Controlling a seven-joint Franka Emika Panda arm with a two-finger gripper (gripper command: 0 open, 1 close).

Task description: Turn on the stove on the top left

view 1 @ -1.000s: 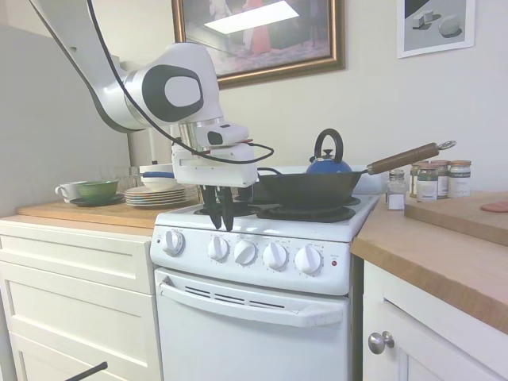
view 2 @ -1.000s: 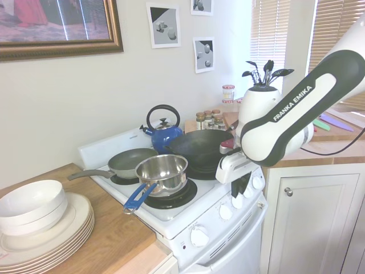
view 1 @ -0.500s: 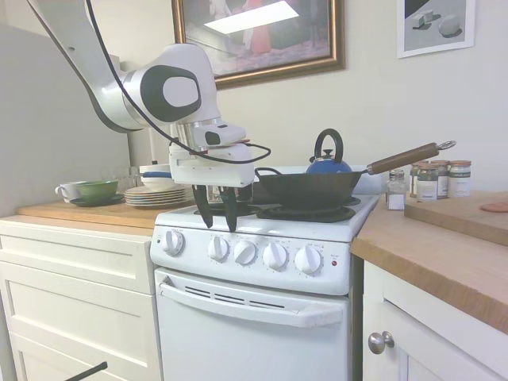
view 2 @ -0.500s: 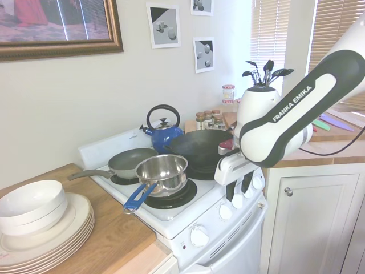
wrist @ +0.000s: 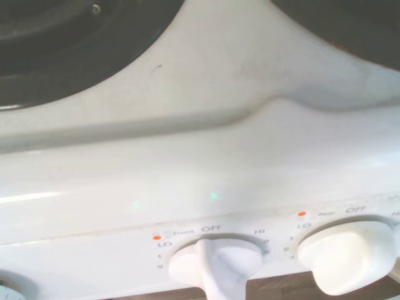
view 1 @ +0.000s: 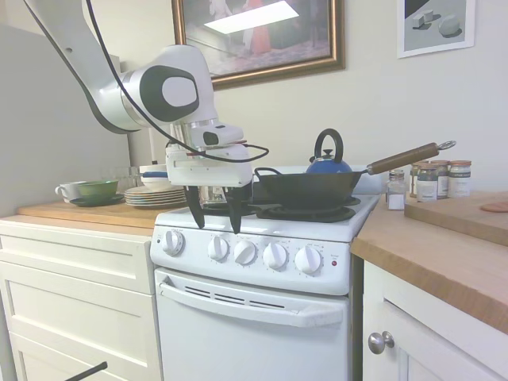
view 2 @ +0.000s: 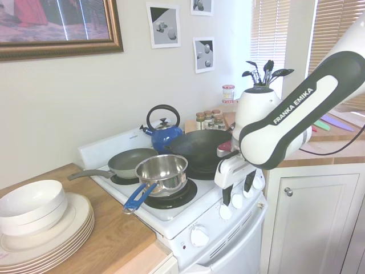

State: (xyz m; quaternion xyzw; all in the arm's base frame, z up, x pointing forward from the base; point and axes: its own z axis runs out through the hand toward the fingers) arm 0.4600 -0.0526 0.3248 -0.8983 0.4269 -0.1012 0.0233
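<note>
Your gripper point(view 1: 214, 216) hangs with its two dark fingers spread apart, holding nothing, just above the front edge of the stove point(view 1: 262, 294). The stove is white and smooth, between the wooden counters. Its round white knobs point(view 1: 244, 252) sit in a row just below the fingers. In the wrist view, two ridged knobs point(wrist: 215, 269) show with OFF printed above them.

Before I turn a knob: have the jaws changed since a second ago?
Yes. The gripper has spread its jaws wider above the stove's knob row; the wok stays put.
</note>
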